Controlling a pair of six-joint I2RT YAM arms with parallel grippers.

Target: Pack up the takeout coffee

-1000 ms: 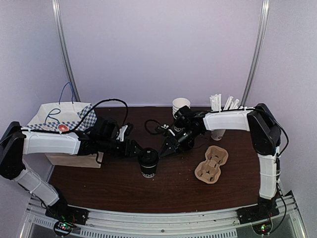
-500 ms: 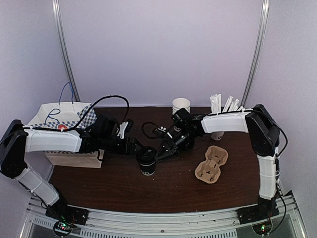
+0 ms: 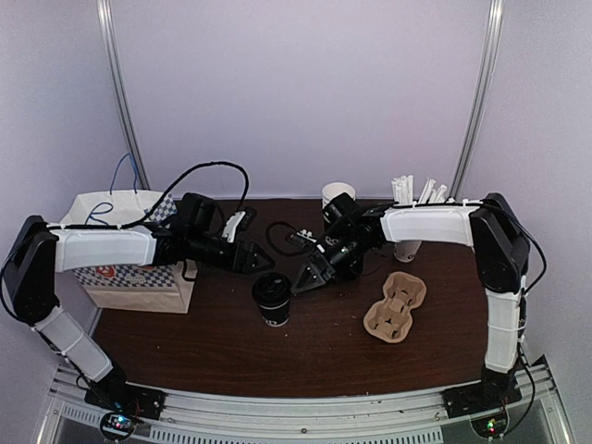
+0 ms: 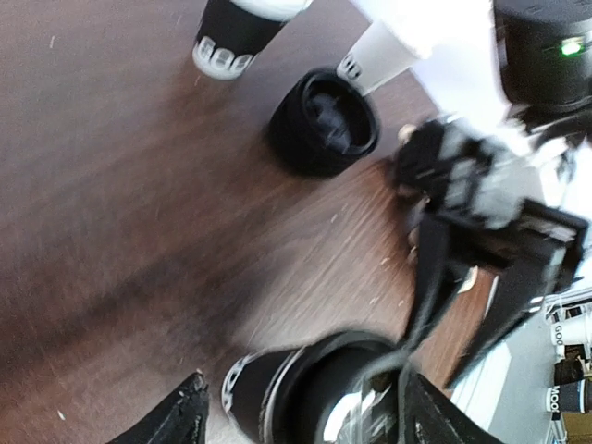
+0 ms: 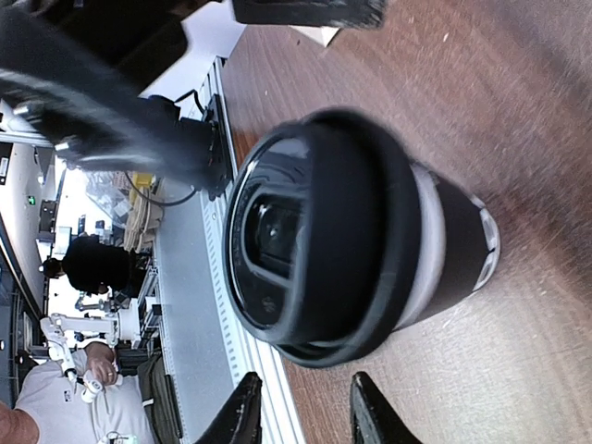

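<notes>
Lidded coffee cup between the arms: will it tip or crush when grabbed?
Likely tippy: the takeout coffee stands upright, narrowing toward its base, so push low. Its paper wall probably dents under a hard squeeze; the sip lid looks stiffer. Weight cannot be judged.

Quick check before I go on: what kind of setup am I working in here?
Probably a mock coffee-shop takeout station in a lab cell: a lidded black coffee cup, a cardboard cup carrier and a checkered paper bag sit on a dark wooden table, framed by plain walls and metal rails.

Black cup [image 3: 271, 312], black lid [image 3: 273, 289], apparently blue-checkered bag [image 3: 139, 277].
</notes>
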